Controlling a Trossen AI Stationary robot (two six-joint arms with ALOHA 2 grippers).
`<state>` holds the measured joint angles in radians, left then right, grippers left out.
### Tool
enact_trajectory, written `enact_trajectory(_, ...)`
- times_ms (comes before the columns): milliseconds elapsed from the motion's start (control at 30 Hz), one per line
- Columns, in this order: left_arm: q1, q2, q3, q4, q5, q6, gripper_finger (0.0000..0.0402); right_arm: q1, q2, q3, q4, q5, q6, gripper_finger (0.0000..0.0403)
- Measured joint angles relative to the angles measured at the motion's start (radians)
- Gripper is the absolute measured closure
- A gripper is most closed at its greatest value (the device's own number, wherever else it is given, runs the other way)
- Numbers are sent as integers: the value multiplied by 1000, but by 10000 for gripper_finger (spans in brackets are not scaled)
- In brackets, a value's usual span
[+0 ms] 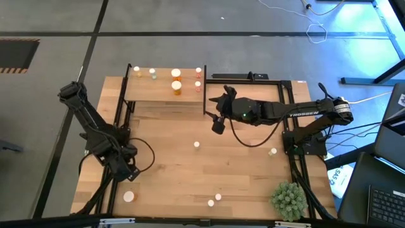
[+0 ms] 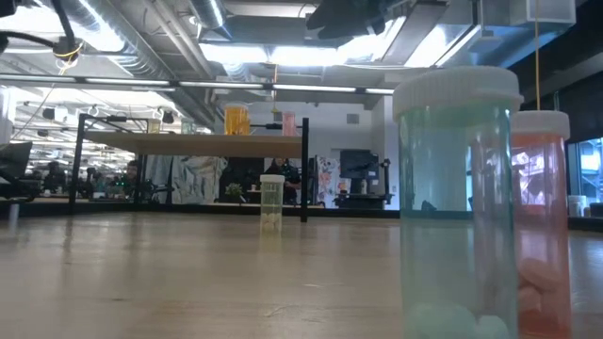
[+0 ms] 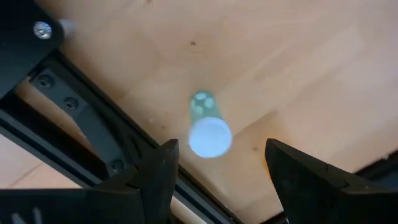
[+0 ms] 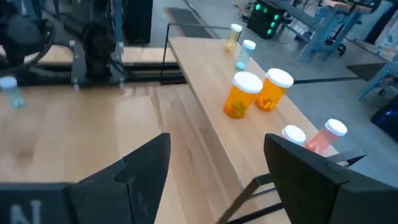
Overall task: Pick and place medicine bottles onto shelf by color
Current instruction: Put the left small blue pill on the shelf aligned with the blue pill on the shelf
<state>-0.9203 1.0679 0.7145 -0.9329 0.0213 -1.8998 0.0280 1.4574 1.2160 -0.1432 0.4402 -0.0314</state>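
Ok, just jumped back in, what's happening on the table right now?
Bottles are being sorted onto the shelf, which already holds two orange bottles, two reddish ones and a few small ones. The left gripper hangs open directly over a pale green bottle near the table's front left edge. The right gripper is open and empty beside the shelf. Several bottles still stand on the table.

My bench [image 1: 171,171] carries the shelf [image 1: 161,92] at its far edge, a spiky green plant ball [image 1: 288,199] at a near corner, and 6 bottles scattered loose. On the shelf stand 2 orange bottles [image 4: 255,92] touching, plus smaller ones.
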Motion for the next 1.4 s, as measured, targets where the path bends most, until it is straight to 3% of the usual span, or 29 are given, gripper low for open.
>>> enact_trajectory(333, 0, 0, -62, 39, -1, -5, 168, 0, 0, 0, -16, -126, -18, 142)
enact_trajectory(633, 0, 0, -125, 140, -4, -2, 168, 0, 0, 0, -16, -128, 2, 142)
enact_trajectory(1400, 0, 0, -126, 154, 45, -1, 168, 0, 0, 0, -15, -128, -3, 142)
